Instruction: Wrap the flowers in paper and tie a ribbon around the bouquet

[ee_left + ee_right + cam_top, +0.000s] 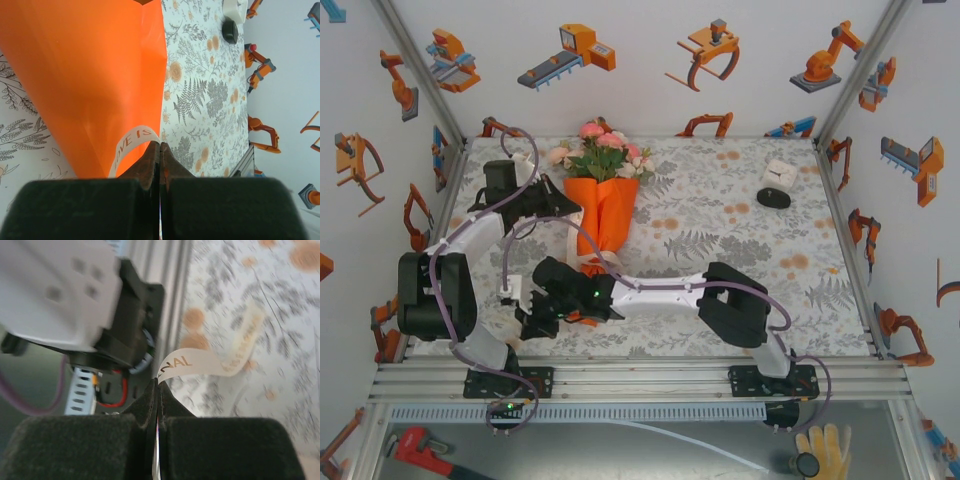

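The bouquet lies on the floral cloth, left of centre. Its pink and cream flowers (600,150) point to the back wall, and the orange paper (602,210) narrows toward a cream ribbon (600,262) at its waist. My left gripper (568,206) sits against the paper's left side. In the left wrist view it (160,145) is shut on a lettered ribbon end (131,142) beside the paper (90,75). My right gripper (535,315) reaches left below the cone's tip. In the right wrist view it (158,382) is shut on another ribbon end (200,362).
A small white box (782,175) and a black round object (773,198) stand at the back right of the cloth. The left arm's base (75,305) and the table's metal rail (172,300) are close to my right gripper. A red wrench (415,445) and a yellow glove (825,445) lie below the table.
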